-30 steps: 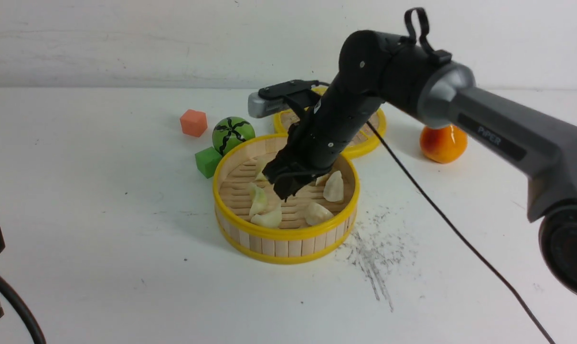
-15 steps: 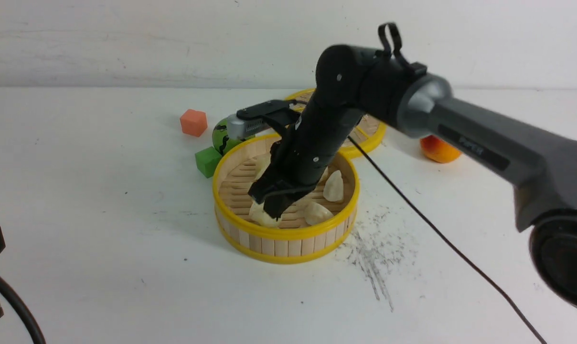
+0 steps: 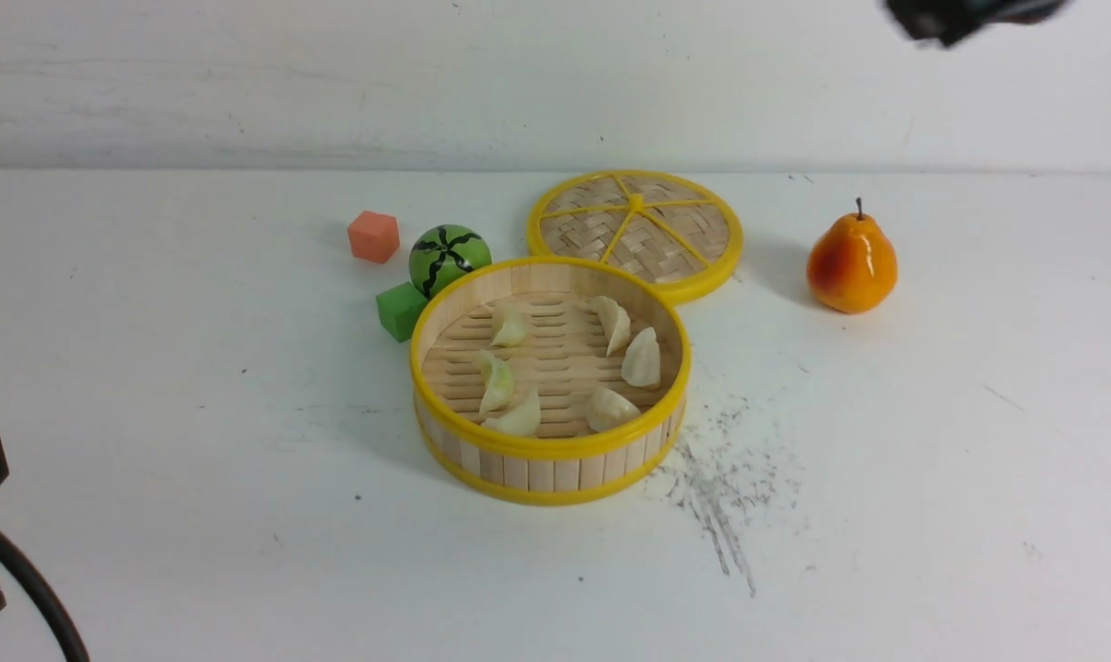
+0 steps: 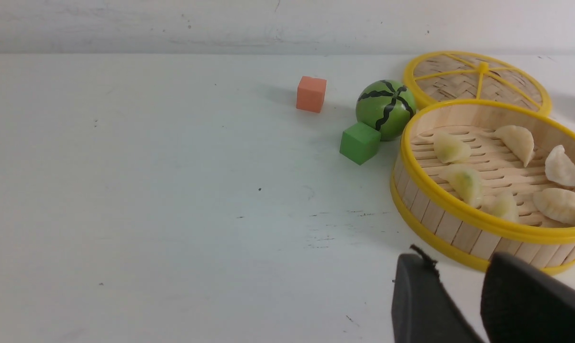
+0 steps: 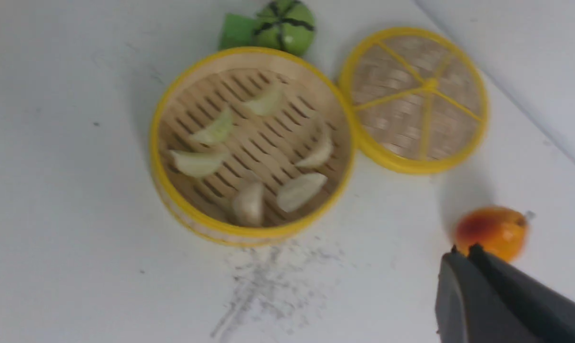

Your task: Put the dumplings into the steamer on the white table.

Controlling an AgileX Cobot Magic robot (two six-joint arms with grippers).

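The right gripper has its jaws pressed together on nothing and hangs high above the table, over toward the pear. The left gripper hangs well above the table near the steamer at its 7 o'clock side, jaws slightly apart with nothing between them.

All six dumplings lie on the slatted floor of the steamer: three pale green ones from 11 to 7 o'clock, three cream ones from 1 to 5 o'clock. No dumpling lies on the table, so the task looks finished.

The risk now is disturbance. If the left gripper comes down and swings toward 3 o'clock, it may knock the steamer's wall and slide the basket into the green block and striped ball at its 10 o'clock. The lid touches the steamer's rim at 1 o'clock, so a shove could move it too.
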